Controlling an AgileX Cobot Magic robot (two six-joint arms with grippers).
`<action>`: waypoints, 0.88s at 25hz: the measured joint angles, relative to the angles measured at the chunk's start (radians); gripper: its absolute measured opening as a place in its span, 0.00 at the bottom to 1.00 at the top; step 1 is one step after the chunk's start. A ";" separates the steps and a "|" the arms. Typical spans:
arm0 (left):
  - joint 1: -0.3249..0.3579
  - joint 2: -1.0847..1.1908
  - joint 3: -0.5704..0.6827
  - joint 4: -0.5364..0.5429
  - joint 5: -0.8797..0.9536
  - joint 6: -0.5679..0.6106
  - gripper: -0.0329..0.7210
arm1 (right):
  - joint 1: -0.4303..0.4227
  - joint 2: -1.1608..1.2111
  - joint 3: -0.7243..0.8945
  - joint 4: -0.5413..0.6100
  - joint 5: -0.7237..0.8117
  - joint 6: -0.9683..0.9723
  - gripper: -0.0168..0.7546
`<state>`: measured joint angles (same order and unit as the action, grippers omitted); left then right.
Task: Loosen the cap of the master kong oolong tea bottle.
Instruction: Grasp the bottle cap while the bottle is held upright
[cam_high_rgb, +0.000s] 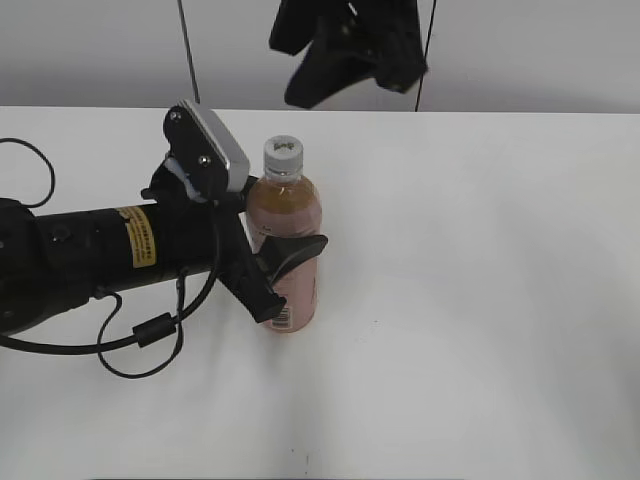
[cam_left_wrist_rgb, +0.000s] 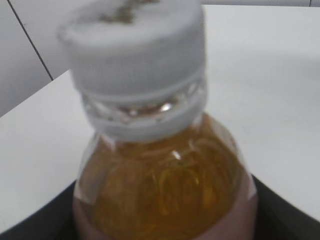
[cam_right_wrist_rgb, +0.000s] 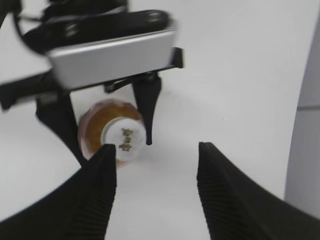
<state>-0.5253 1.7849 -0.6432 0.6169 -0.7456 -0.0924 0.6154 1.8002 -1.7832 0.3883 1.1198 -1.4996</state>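
The master kong oolong tea bottle (cam_high_rgb: 287, 240) stands upright on the white table, amber tea inside, pink label on its lower body. Its white ribbed cap (cam_high_rgb: 283, 153) sits on the neck. My left gripper (cam_high_rgb: 280, 265) is shut on the bottle's body from the left. In the left wrist view the cap (cam_left_wrist_rgb: 137, 55) and the bottle's shoulder (cam_left_wrist_rgb: 165, 190) fill the frame. My right gripper (cam_high_rgb: 345, 50) hangs high above the bottle, open and empty. The right wrist view looks down on the cap (cam_right_wrist_rgb: 125, 139) and the bottle (cam_right_wrist_rgb: 97, 125), with the open fingers (cam_right_wrist_rgb: 157, 150) above them.
The white table (cam_high_rgb: 480, 300) spreads to the right and front of the bottle. A black cable (cam_high_rgb: 140, 340) loops on the table under my left arm. A grey wall runs behind the table's far edge.
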 joint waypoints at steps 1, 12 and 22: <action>0.000 0.000 0.000 0.000 0.000 0.000 0.65 | 0.000 -0.004 0.000 0.001 -0.026 0.153 0.54; 0.000 0.000 0.000 0.000 0.001 0.000 0.65 | 0.000 -0.003 0.000 0.017 0.057 1.715 0.54; 0.000 -0.002 0.000 0.001 0.002 0.000 0.65 | 0.000 0.095 -0.025 0.038 0.097 2.049 0.54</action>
<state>-0.5256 1.7831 -0.6432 0.6180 -0.7439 -0.0924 0.6154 1.8952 -1.8080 0.4268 1.2168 0.5491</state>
